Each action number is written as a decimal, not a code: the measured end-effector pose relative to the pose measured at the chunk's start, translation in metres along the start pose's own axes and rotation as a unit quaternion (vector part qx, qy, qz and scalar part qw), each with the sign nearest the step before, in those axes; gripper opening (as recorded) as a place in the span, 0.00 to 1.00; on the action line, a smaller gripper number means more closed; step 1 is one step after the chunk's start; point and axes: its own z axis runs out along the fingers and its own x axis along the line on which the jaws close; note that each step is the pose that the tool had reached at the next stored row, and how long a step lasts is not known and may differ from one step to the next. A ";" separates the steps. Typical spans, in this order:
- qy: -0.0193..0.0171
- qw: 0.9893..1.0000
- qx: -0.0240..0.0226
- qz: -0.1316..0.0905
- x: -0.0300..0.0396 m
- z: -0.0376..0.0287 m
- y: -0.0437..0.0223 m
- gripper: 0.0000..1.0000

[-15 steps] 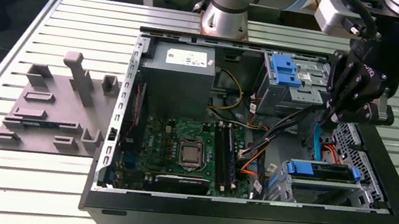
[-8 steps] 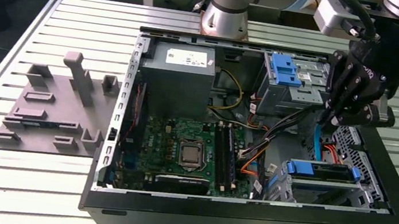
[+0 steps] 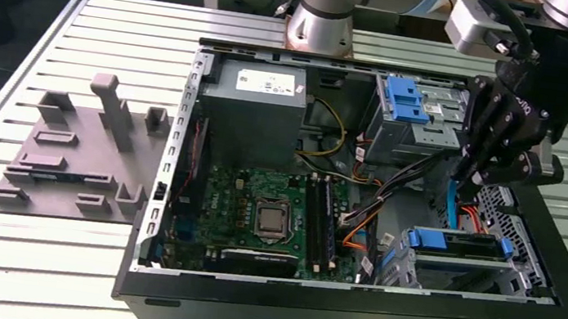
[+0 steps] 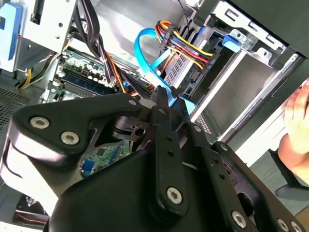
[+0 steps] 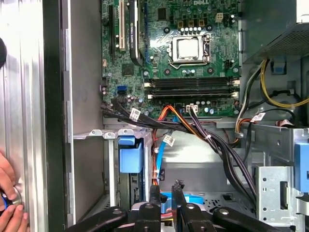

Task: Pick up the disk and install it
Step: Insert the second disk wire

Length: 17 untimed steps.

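**cable snag risk beside the drive bay**

the gripper (image 3: 461,176) hangs inside the open computer case (image 3: 353,305), low on the exterior view's right. its fingers are drawn almost together, with just a thin slot between them in the first wrist view, and nothing is gripped in them that i can make out.

the disk (image 3: 466,244) lies flat in the lower drive cage (image 3: 525,278), near the gripper's tips and below them. its blue rail end faces the motherboard. it looks seated, or close to it, though how deep it sits is hidden.

the main hazard, as i judge it, is the wiring. 1 blue data cable (image 3: 451,210) runs right past the fingertips, and a bundle of coloured power leads (image 4: 186,46) crowds the same gap. any sideways or upward move could hook a loop and tug a connector loose.

a person's hand (image 5: 9,212) rests on the table just outside the case wall, near enough that a wide arm swing could reach it.
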 end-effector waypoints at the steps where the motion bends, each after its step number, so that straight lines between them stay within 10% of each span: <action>1: 0.001 1.000 0.000 0.000 -0.0001 0.0005 0.0000 0.24; 17: 0.019 1.000 0.003 0.000 -0.0008 0.0090 0.0001 0.24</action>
